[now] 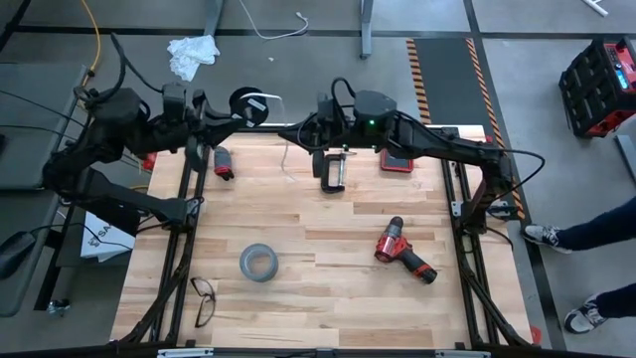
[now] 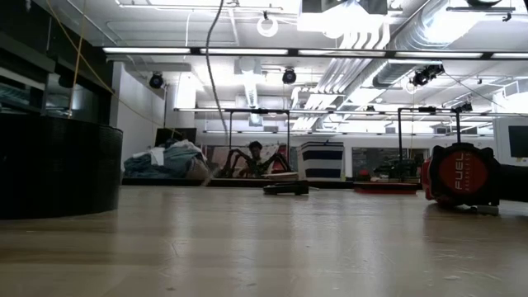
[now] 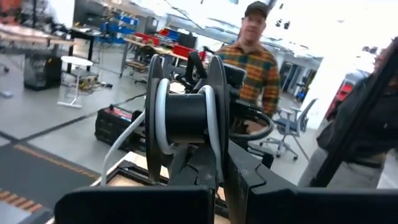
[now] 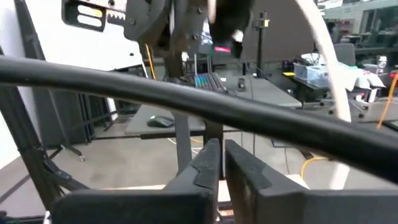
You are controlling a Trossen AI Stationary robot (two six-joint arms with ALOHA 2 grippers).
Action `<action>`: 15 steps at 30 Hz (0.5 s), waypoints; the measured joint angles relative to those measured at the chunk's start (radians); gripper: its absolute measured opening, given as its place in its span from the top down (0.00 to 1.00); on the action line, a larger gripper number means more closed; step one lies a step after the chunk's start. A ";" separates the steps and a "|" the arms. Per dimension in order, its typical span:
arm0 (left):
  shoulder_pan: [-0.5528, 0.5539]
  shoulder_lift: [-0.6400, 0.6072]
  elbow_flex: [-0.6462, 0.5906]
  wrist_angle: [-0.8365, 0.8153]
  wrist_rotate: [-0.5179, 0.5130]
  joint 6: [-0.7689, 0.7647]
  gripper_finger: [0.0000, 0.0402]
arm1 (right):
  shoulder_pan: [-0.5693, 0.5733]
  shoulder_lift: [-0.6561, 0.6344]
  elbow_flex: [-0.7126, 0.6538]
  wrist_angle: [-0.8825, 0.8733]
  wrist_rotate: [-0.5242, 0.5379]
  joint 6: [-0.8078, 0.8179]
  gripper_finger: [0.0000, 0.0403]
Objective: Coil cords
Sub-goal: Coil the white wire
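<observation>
Item: spool [image 1: 248, 105], black, round, white-labelled. It was held in the air just off the far edge of the table [image 1: 328, 298], clenched in the left tool [image 3: 217, 163]; in the left wrist view a few turns of cord were seen on the core between the flanges.

Item: cord [image 1: 285, 151], thin, white. It was joined to the spool and ran from there toward the right tool [image 4: 221, 163], with a loose length hanging down to the table boards just beside the spool. Most of it was judged not yet wound.

Item: right tool, near the spool, raised above the far edge of the table. Its fingers were seen nearly together in the right wrist view, with only a narrow slit between them; whether the cord was pinched there could not be told, since a white strand was seen passing beyond them, apart from the fingers.

Handling note, as a judgement: the spool should be kept firmly clenched and level, the cord led on under light tension, and each turn laid between the flanges so that none slips over the rim. Slack near the spool should be taken up first.
</observation>
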 joint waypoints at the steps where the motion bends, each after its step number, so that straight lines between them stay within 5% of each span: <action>1: 0.000 -0.004 0.000 0.013 0.002 0.016 1.00 | 0.004 -0.004 0.000 -0.010 0.009 -0.003 0.93; 9: -0.002 -0.025 0.001 0.065 0.026 0.056 1.00 | 0.049 -0.043 0.000 -0.034 0.195 -0.050 0.70; 15: -0.002 0.006 0.001 0.170 0.130 0.031 1.00 | 0.047 -0.044 0.000 -0.033 0.259 -0.020 0.63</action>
